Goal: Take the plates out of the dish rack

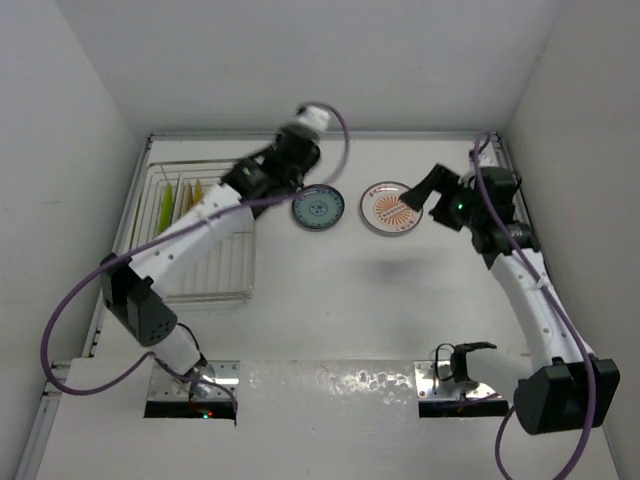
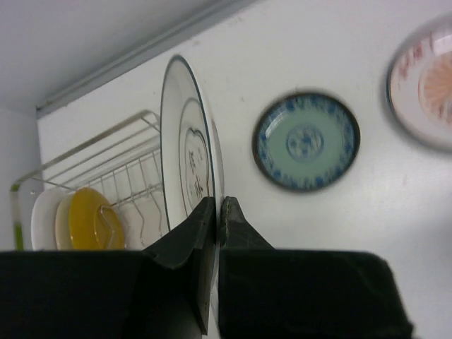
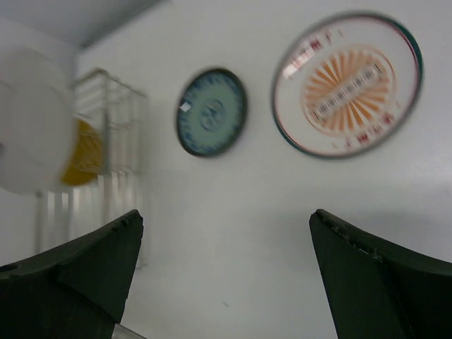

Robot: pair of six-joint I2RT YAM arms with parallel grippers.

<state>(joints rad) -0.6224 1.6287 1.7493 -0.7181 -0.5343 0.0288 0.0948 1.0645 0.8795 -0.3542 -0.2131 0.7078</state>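
My left gripper (image 2: 219,205) is shut on the lower rim of a white plate with dark lines (image 2: 185,152), holding it on edge in the air just right of the dish rack (image 2: 120,166). A yellow-brown plate (image 2: 95,219), a white one (image 2: 42,220) and a lime green edge (image 2: 15,234) still stand in the rack's slots. A teal-blue plate (image 1: 319,208) and a white plate with an orange sunburst (image 1: 390,207) lie flat on the table. My right gripper (image 3: 226,213) hovers open and holds nothing, just right of the orange-patterned plate (image 3: 346,83).
The rack (image 1: 200,245) sits against the left wall. White walls close in the table on the left, back and right. The left arm (image 1: 190,235) stretches over the rack. The teal plate (image 3: 211,111) lies between the rack and the right gripper (image 1: 415,190).
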